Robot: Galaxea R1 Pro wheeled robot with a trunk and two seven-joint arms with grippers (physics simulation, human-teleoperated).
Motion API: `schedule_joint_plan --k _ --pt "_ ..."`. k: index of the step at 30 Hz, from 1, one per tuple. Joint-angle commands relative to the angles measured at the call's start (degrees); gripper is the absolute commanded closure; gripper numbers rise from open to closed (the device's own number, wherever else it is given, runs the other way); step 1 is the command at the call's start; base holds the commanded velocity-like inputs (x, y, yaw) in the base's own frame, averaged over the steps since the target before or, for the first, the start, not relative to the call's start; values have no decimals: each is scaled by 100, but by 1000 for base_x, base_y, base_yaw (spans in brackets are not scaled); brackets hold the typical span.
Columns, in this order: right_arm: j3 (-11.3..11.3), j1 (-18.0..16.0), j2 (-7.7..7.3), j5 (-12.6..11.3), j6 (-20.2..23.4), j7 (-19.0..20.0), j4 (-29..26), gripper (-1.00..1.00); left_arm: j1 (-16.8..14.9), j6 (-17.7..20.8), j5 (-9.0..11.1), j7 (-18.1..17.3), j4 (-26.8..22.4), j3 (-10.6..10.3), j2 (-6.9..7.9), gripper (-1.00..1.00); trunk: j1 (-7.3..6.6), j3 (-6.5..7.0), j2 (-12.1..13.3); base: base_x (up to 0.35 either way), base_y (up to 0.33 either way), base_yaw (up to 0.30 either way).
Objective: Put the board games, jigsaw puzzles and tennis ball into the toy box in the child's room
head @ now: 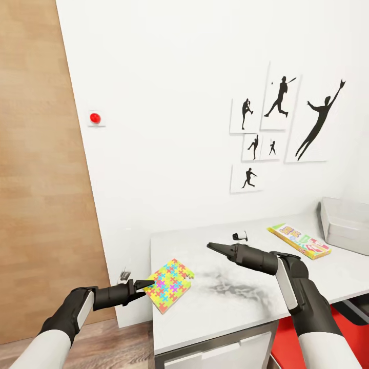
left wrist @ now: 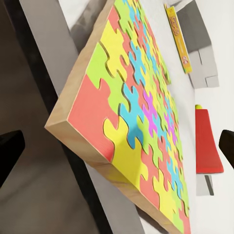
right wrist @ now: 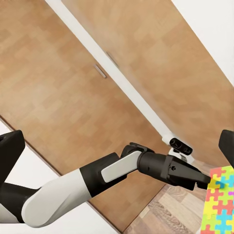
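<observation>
Left pincer (head: 146, 283) at jigsaw puzzle (head: 168, 285) corner | board game (head: 299, 240) beside toy box (head: 346, 223)

Baseball silhouette prints (head: 284, 123) hang beside a wooden door (head: 36, 169).

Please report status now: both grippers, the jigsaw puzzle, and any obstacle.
Left gripper open, at the edge of the jigsaw puzzle, not closed on it. Right gripper above the table, holding nothing. Toy box far right. No obstacle seen.
</observation>
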Motion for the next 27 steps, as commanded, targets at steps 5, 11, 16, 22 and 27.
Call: schedule_joint_plan --k 5,11,16,22,27 --pt "-1 -4 -1 -8 36 4 4 -100 -4 51 2 -16 0 14 -2 -100 0 -7 -4 0 0 0" --pt "0 -4 8 9 36 3 2 -100 -4 55 2 -13 2 21 -2 100 0 -7 -4 0 0 0" --pt "-1 -4 16 19 36 4 2 -100 -4 75 9 -21 0 63 18 100 0 -7 -4 0 0 0" --pt "-3 -4 17 14 36 5 2 -100 -4 78 10 -24 0 70 25 100 -22 11 37 0 0 0" --pt "-2 -4 17 23 36 4 3 -100 -4 78 10 -21 0 67 25 100 -132 101 237 0 0 0"
